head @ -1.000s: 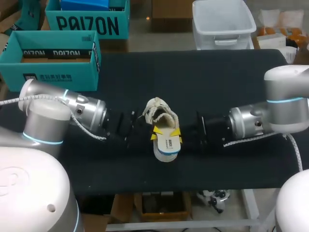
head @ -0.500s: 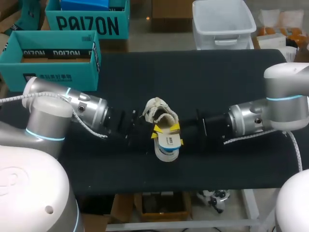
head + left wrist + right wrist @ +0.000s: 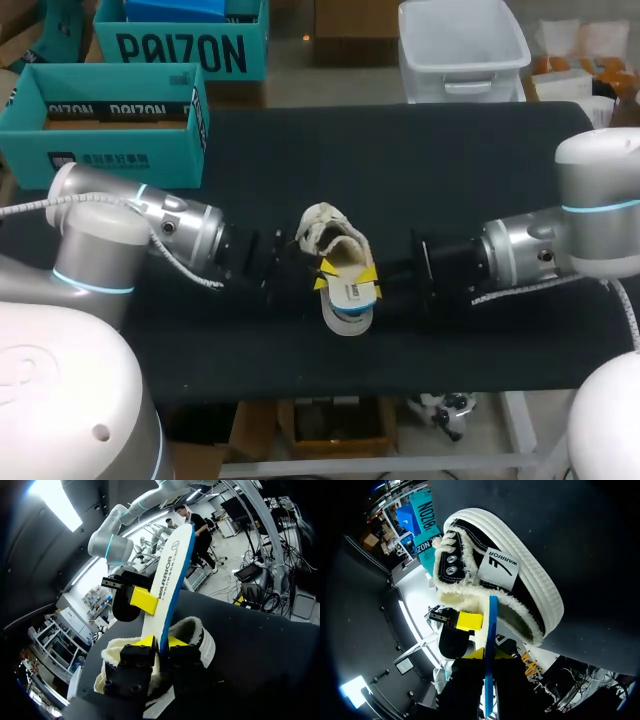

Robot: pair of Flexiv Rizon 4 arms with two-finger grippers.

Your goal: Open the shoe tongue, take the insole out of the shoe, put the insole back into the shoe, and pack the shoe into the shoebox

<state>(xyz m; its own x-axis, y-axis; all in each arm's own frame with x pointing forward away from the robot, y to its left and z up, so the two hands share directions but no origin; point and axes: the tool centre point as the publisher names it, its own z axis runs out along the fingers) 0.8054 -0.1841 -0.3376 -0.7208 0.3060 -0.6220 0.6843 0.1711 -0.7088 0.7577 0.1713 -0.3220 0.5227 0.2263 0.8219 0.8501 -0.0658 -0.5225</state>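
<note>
Insole (image 3: 348, 292) sticking out of shoe (image 3: 325, 228), clamped by left gripper (image 3: 322, 276) and right gripper (image 3: 371, 283); arms horizontal, opposed.

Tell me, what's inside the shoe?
One end of the insole dips into the shoe, past its fluffy white lining. The toe end and the bottom inside are covered, so nothing more shows.

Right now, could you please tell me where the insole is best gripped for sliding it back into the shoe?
Likely the free end of the insole, which sticks out of the shoe. It is a thin flat sheet, so come edge-on from the side and pinch its two faces, as the left pincer does.
</note>
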